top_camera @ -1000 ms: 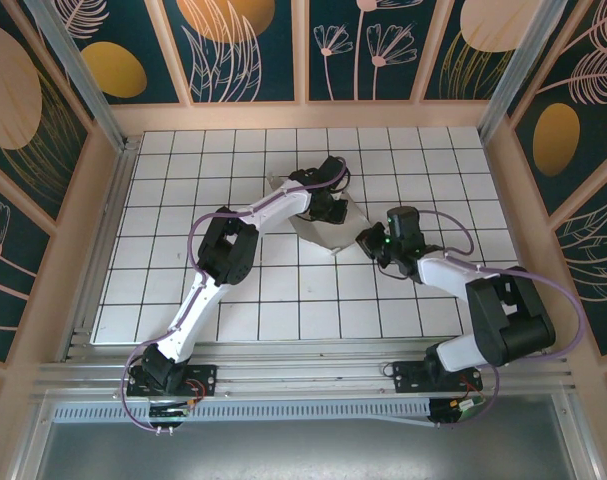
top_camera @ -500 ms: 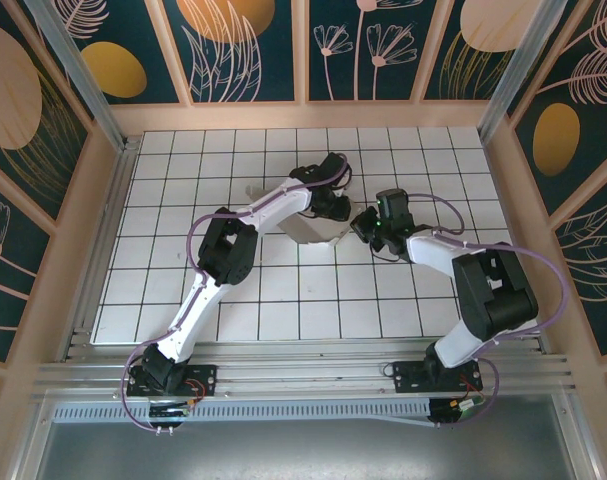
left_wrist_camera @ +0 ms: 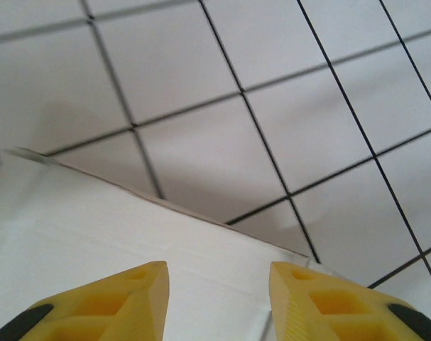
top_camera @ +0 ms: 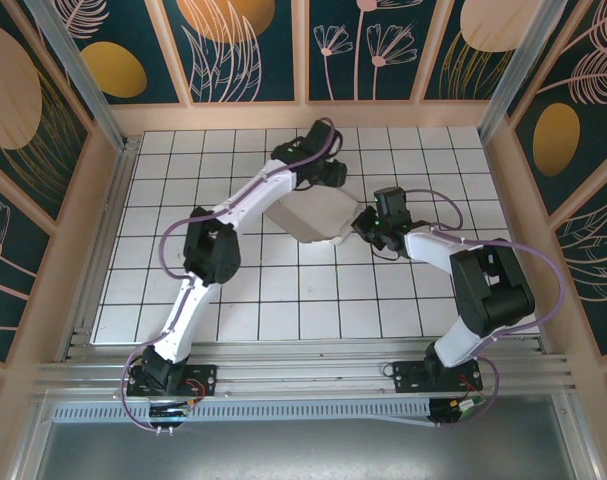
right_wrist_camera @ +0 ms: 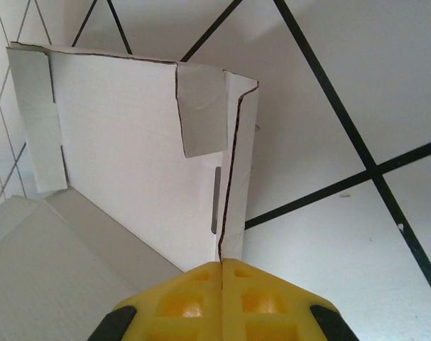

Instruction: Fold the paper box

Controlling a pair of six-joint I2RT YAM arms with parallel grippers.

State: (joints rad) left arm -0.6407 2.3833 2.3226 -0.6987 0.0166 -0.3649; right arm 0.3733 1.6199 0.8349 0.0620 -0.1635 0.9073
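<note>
Just under the left gripper [left_wrist_camera: 219, 277], fingers spread and empty, lies the paper box [left_wrist_camera: 94, 227]. It looks light, thin and bendy, so I'd pinch a flap edge. The right gripper [right_wrist_camera: 221, 268], fingers pressed together, touches its raised wall's edge.

top external: high over paper box [top_camera: 313, 215], looking down on whole table [top_camera: 283, 300] | left wrist: close above its edge | right wrist: close at its corner | shared: paper box
</note>
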